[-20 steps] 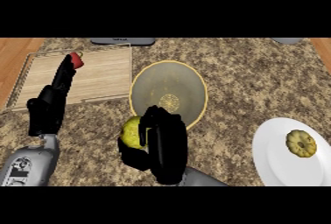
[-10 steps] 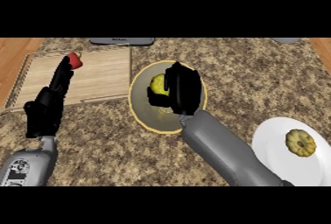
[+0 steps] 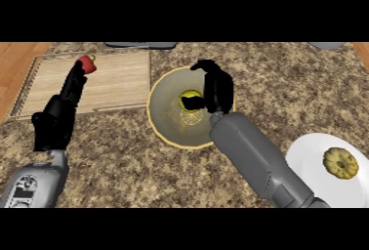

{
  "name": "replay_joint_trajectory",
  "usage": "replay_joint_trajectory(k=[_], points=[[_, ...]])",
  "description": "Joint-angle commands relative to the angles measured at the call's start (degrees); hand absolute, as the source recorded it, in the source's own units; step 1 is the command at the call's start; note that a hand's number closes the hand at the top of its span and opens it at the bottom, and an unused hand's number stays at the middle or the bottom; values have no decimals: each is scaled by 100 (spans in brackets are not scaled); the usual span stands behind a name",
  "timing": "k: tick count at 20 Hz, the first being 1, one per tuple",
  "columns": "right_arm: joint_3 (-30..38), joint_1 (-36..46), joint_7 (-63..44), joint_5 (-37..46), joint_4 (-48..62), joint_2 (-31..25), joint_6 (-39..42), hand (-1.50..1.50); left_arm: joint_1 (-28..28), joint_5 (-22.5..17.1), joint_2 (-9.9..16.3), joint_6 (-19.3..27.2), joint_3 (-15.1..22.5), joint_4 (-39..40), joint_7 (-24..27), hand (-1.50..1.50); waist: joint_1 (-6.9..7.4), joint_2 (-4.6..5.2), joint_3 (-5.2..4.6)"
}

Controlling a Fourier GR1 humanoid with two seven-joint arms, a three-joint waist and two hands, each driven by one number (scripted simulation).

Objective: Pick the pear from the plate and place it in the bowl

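The yellow pear (image 3: 190, 94) lies inside the tan bowl (image 3: 161, 105) at the counter's middle, near the bowl's centre. My right hand (image 3: 217, 90) hangs over the bowl's right half, fingers stretched toward the far rim and the thumb beside the pear; the fingers do not wrap the fruit. Part of the pear is hidden by the thumb. The white plate (image 3: 308, 166) sits at the lower right, my right forearm running between it and the bowl. My left hand (image 3: 56, 117) rests open at the left, fingers pointing up over the cutting board.
A wooden cutting board (image 3: 119, 80) lies left of the bowl, with a small red thing (image 3: 86, 62) near my left fingertips. A round yellow ridged item (image 3: 340, 162) sits on the plate. Dark objects (image 3: 140, 45) line the far edge.
My right hand carried the pear up from the counter's front to over the bowl, then stretched out; the pear now sits low in the bowl. The left hand stayed still.
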State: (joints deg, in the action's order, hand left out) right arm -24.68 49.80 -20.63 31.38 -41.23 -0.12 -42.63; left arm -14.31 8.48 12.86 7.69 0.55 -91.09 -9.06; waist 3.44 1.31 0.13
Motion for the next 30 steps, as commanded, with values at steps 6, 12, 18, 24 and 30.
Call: replay_joint_trajectory(k=[6,12,18,24,30], points=[[1116,31,2729,-1706,473,-2,94,-150,113,145,-86,56,114,-211,-220,0,-75,-38,2],[1399,-247,3231,-2453,271,12,457,-150,203,111,-161,138,-145,252,162,0,-288,-108,-10],[1498,-1163,3129,-2723,-1189,-680,1555,-150,168,206,-84,119,-186,-155,-305,0,-407,-160,-12],[1215,-3109,3570,-3096,-2993,-969,2310,-150,437,-90,193,-174,-565,-169,107,0,-456,-173,-15],[1090,-3903,3398,-2893,-4064,-1073,2533,-150,300,109,31,-195,-328,-782,-653,0,-362,-149,-12]])
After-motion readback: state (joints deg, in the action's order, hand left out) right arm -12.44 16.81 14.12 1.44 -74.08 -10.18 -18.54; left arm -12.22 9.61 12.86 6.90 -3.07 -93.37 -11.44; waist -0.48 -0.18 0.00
